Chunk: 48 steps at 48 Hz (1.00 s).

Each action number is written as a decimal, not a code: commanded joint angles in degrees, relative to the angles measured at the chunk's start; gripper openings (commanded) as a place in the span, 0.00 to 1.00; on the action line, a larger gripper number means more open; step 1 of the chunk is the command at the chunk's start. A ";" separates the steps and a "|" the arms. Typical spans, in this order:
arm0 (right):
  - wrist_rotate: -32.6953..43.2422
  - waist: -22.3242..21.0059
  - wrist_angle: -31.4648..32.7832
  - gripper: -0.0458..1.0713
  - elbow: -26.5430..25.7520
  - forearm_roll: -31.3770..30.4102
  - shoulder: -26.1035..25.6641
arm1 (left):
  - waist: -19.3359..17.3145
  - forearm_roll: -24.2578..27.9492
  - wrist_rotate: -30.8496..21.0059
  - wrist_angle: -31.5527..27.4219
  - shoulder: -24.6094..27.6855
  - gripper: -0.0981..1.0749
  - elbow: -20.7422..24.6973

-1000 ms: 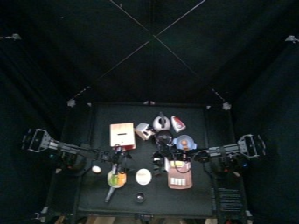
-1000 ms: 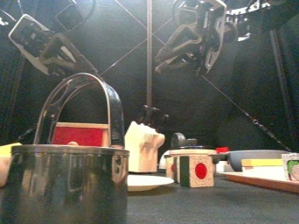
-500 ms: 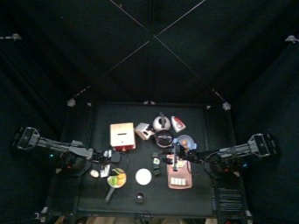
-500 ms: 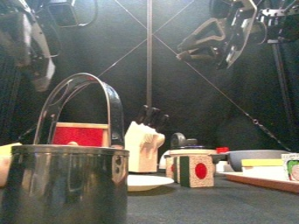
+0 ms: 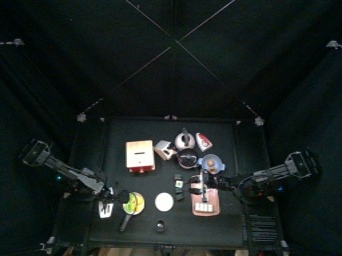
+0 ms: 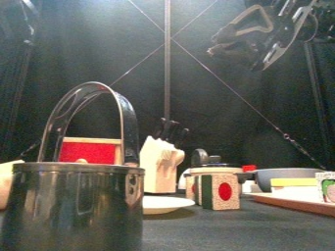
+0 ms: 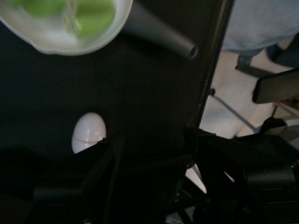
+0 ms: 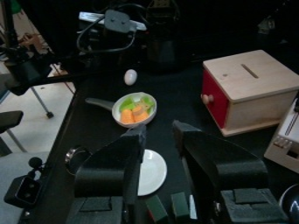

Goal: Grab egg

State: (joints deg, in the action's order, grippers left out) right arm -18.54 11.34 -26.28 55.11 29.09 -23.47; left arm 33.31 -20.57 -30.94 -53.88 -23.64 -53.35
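Peering from the left wrist: egg (image 7: 89,133) lies on the dark table (image 7: 152,87), just ahead of one jaw's tip and to one side of the gap of the left gripper (image 7: 158,156); jaws spread wide, nothing held; egg's long axis runs roughly along the jaws' reach; bowl of greens (image 7: 70,22) lies beyond it
Right wrist view: right gripper (image 8: 163,144) gapes empty; egg small and far off, past the bowl and the white plate (image 8: 146,171), close by the other arm's gripper
Top view: left gripper over the table's front left; egg not separable from it; right arm (image 5: 274,172) well apart
Front view: egg hidden; steel pot (image 6: 78,201) fills the foreground
Nearer arm: left, by far; likely needs a sideways shift to centre the egg before closing
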 commanded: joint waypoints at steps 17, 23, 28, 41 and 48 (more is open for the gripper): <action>-0.18 -0.26 -0.62 0.68 -2.02 -0.62 1.58 | 8.88 1.58 -9.84 1.76 11.25 0.87 2.29; -0.09 -0.26 -0.62 0.68 -2.55 -1.76 2.64 | 10.20 5.36 -13.27 -2.64 10.72 0.87 4.04; -0.09 -0.26 -0.62 0.68 -2.99 -2.81 3.25 | 10.63 9.23 -16.17 -7.29 10.28 0.87 5.01; -0.09 -0.18 -0.26 0.68 -3.69 -3.96 4.48 | 10.63 16.08 -23.47 -9.23 9.76 0.87 4.39; -0.09 -0.09 -0.18 0.68 -3.69 -4.04 4.57 | 10.63 13.62 -25.66 -3.43 9.76 0.87 3.60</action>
State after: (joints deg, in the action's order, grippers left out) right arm -18.63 11.16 -26.28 52.73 25.14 -18.28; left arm 43.77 -5.98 -55.99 -60.03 -13.54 -50.01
